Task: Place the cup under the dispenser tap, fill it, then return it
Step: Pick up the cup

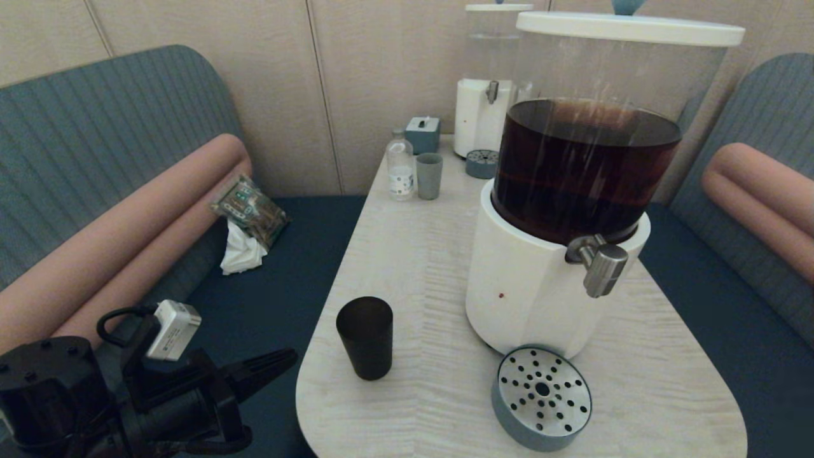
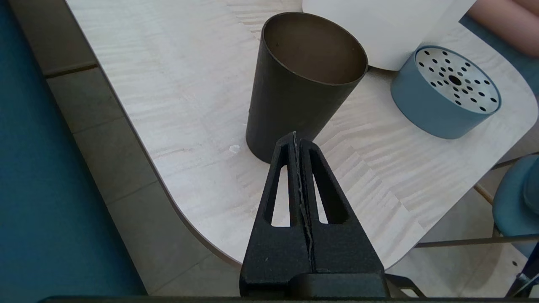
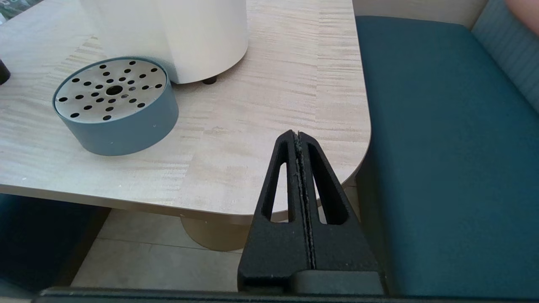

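Note:
The dark tapered cup stands upright and empty on the pale table's near left part; the left wrist view also shows the cup. My left gripper hovers off the table's left edge, pointing at the cup, apart from it, its fingers pressed together; up close the left gripper is shut on nothing. The steel dispenser tap juts from the white-based dispenser of dark brown liquid. My right gripper is shut near the table's near right corner and does not show in the head view.
A round grey-blue drip tray with a perforated steel top sits in front of the dispenser base. At the table's far end stand a pale grey-green cup, a small bottle, a tissue box and a smaller clear-liquid dispenser. Blue benches flank the table.

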You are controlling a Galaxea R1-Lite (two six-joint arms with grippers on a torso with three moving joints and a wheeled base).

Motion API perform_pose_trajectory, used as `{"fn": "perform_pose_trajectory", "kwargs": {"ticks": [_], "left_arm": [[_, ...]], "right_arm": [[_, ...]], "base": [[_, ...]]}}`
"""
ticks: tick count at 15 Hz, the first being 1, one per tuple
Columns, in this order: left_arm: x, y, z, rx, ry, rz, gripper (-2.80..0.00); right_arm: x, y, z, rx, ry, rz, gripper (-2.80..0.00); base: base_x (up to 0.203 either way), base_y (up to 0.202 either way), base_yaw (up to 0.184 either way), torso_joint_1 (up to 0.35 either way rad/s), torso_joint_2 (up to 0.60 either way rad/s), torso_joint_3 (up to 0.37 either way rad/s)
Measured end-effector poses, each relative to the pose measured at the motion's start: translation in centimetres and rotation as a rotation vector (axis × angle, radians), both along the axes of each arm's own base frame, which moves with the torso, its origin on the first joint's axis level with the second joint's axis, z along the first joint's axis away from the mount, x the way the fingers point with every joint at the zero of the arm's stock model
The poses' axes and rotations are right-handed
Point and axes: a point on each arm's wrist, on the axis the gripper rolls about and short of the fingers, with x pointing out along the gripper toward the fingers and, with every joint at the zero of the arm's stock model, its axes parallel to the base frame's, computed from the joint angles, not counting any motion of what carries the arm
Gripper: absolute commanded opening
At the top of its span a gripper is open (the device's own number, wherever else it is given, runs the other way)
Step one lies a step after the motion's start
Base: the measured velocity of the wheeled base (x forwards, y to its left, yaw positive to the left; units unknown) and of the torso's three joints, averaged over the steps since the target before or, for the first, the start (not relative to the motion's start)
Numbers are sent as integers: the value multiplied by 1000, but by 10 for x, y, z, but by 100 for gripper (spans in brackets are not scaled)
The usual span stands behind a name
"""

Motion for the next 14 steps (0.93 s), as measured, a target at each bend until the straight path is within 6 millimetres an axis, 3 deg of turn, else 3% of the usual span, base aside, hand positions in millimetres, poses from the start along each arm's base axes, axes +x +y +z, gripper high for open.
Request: {"fn": "perform_pose_trajectory", "kwargs": {"ticks": [2, 3, 9, 14], "left_arm": [[0, 0, 0, -1, 2, 4, -280], [0, 0, 0, 1, 2, 4, 0], [2, -1, -4, -6, 25, -27, 0], [16, -5, -10, -12, 36, -114, 0]], "right_arm": [[0, 0, 0, 0, 0, 0, -280], [0, 0, 0, 0, 0, 0, -280], [0, 0, 0, 0, 0, 0, -280], [0, 0, 0, -1, 0, 0, -280]], "base": [[0, 0, 0, 0, 0, 0], [0, 0, 0, 0, 0, 0], [0, 0, 0, 0, 0, 0], [0, 0, 0, 0, 0, 0]]}}
